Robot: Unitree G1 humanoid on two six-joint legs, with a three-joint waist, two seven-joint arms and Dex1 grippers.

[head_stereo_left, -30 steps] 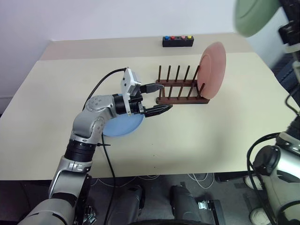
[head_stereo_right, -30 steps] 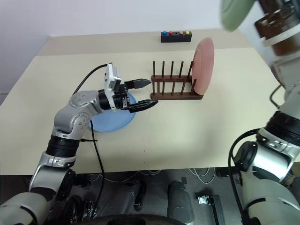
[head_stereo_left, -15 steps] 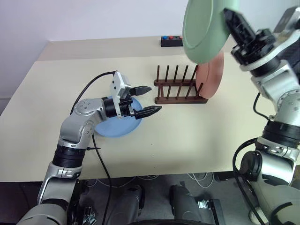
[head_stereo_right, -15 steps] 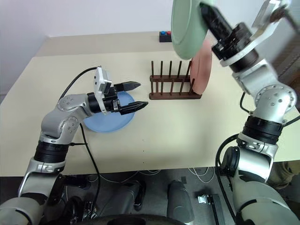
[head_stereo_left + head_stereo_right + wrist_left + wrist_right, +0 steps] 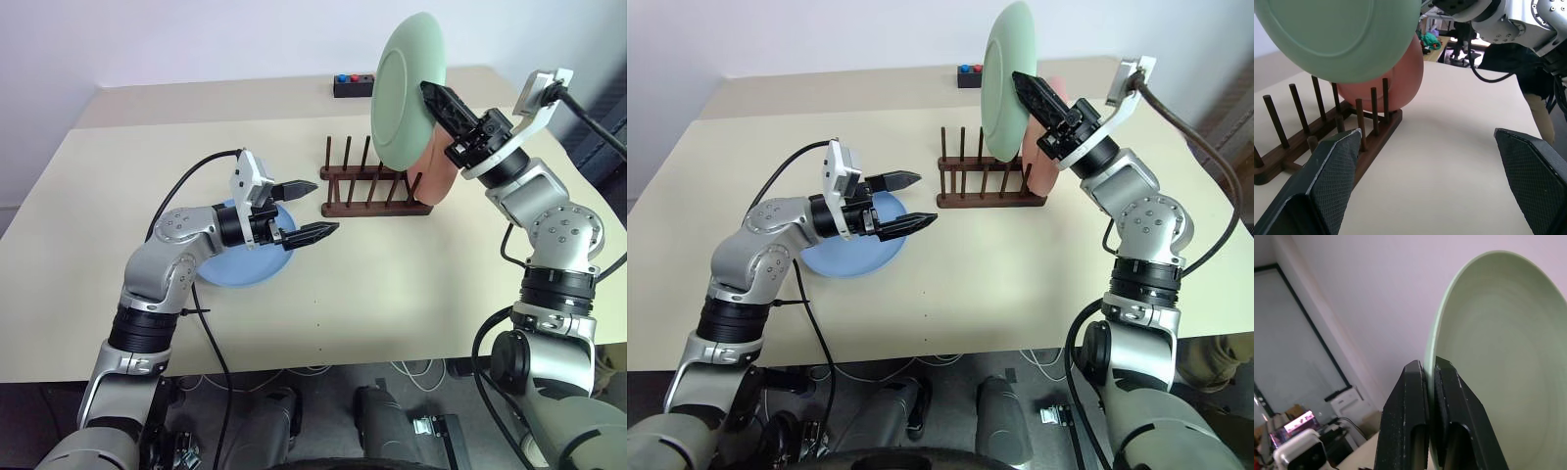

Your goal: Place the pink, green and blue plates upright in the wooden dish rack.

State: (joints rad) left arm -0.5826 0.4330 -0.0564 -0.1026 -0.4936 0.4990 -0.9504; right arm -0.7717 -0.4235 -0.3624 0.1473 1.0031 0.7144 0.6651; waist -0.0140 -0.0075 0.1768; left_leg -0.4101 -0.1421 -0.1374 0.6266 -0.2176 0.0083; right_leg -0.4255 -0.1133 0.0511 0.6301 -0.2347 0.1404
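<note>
Three plates in play, one airborne. Nearest the front edge of the table (image 5: 411, 313): bare cream top, w/ a black cable (image 5: 201, 181) looping off the left arm across the table's left half.

Next back, blue plate (image 5: 227, 272) lies flat on the table, left of centre. Much of it is hidden under the left arm; only its front and parts of its left and right rim show. Left gripper (image 5: 306, 209) hovers over the plate's right side, pointing toward the rack, jaws spread wide, nothing between them. In the left wrist view its two textured black fingers (image 5: 1332, 169) stand far apart w/ bare table between.

Farther back, wooden dish rack (image 5: 372, 191) sits right of centre, toward the far edge, dark pegs upright. Pink plate (image 5: 439, 176) stands upright at the rack's right end; the green plate and right arm cover most of it, so can't make out exactly which slot it's in.

Green plate (image 5: 409, 90) is held on edge in the air above the rack's right half, just in front of the pink one, not touching the pegs. Right gripper (image 5: 441, 106) is clamped on its rim; in the right wrist view both black fingers (image 5: 1410, 421) pinch the rim tight.

Far edge: small black box (image 5: 353, 85) w/ coloured buttons, blue and red visible, rest cut off behind the green plate. No readable writing or labels anywhere.
</note>
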